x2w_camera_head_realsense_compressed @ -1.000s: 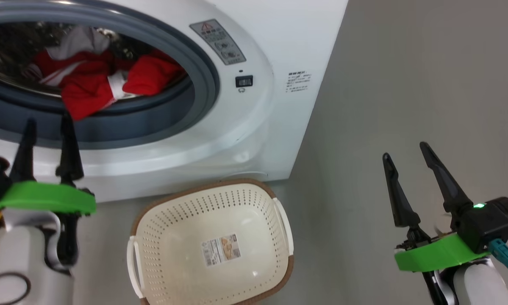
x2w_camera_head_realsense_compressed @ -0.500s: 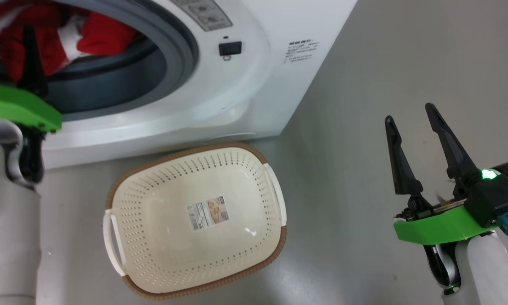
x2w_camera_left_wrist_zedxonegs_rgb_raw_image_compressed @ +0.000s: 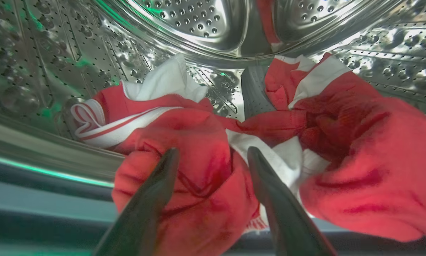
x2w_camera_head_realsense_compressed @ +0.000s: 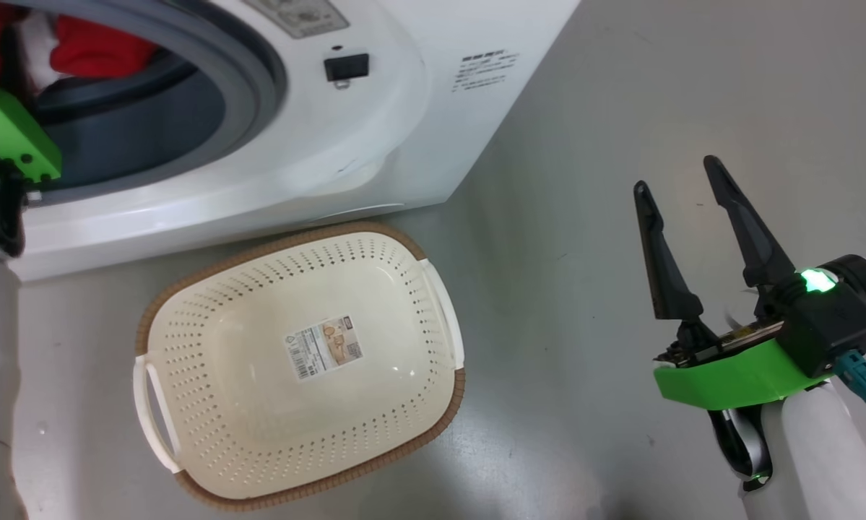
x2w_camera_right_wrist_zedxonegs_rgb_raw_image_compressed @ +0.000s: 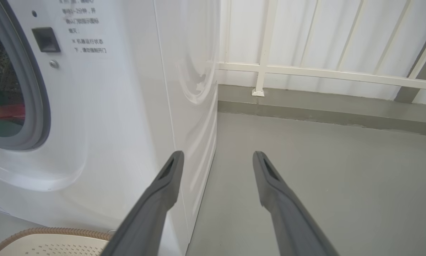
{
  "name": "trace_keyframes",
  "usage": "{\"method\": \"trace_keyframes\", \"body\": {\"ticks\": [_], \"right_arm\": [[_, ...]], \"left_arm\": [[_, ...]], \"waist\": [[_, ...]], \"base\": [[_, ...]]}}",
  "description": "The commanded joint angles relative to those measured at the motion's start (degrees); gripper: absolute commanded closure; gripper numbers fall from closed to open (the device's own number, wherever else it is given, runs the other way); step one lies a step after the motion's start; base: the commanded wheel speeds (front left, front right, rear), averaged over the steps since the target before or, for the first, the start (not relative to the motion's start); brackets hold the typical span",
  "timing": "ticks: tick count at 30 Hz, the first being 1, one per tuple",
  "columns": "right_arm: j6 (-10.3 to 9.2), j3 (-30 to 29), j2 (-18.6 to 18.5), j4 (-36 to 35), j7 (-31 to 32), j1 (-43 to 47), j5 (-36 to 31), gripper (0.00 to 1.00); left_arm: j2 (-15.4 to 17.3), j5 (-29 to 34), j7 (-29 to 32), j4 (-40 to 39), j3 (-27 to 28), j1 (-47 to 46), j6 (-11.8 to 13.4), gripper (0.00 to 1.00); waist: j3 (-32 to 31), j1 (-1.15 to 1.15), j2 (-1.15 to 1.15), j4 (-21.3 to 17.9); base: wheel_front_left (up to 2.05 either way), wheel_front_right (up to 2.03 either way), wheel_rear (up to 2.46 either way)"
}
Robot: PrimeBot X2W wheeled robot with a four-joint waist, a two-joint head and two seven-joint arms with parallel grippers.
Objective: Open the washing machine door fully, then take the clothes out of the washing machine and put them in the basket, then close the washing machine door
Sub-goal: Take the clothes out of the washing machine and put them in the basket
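The left gripper reaches into the steel drum, its fingers spread wide on either side of a fold of the red clothes and not clamped on it. The clothes lie heaped at the drum's near lip. The right gripper hangs wide open, holding nothing, over the grey floor, to the right of the basket. The basket sits just in front of the washing machine.

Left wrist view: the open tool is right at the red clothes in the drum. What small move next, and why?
Probably ease the left tool slightly forward and close it on the clothes. Its fingers stand open with a bunched red fold showing between them, and the basket waits empty in front of the washing machine.
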Motion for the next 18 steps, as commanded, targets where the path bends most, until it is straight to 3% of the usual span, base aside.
{"method": "trace_keyframes", "body": {"ticks": [1,11,15,16,17,18], "right_arm": [[0.35,1.9,0.0,-1.4,-0.4,-0.1,0.8,0.0],[0.35,4.4,0.0,-1.0,-0.4,0.0,2.0,0.0],[0.35,4.4,0.0,-1.1,-0.4,0.0,2.0,0.0],[0.35,4.3,0.0,-1.1,-0.4,0.0,2.0,0.0],[0.35,4.3,0.0,-1.1,-0.4,0.0,2.0,0.0],[0.35,4.4,0.0,-1.1,-0.4,0.0,2.1,0.0]], "left_arm": [[3.4,0.8,0.9,0.3,0.1,-1.4,0.7,0.0],[5.9,4.4,5.2,7.3,-3.6,-2.8,4.5,0.0],[5.8,4.4,6.9,9.0,-4.3,-2.8,3.6,0.0],[5.8,4.4,7.3,9.3,-4.5,-2.8,3.4,0.11],[5.9,4.5,7.3,9.4,-4.8,-2.8,3.3,0.77],[6.0,4.5,7.3,9.5,-5.0,-2.8,3.1,1.0]], "waist": [[0.1,0.0,0.0,-0.5],[-0.4,0.0,0.0,-2.2],[-0.3,0.0,0.0,-2.2],[-0.2,0.0,0.0,-2.2],[-0.2,0.0,0.0,-2.2],[-0.2,0.0,0.0,-2.2]], "base": [[0.0,0.0,0.0],[0.0,0.0,0.0],[0.0,0.0,0.0],[0.0,0.0,0.0],[0.0,0.0,0.0],[0.0,0.0,0.0]]}}
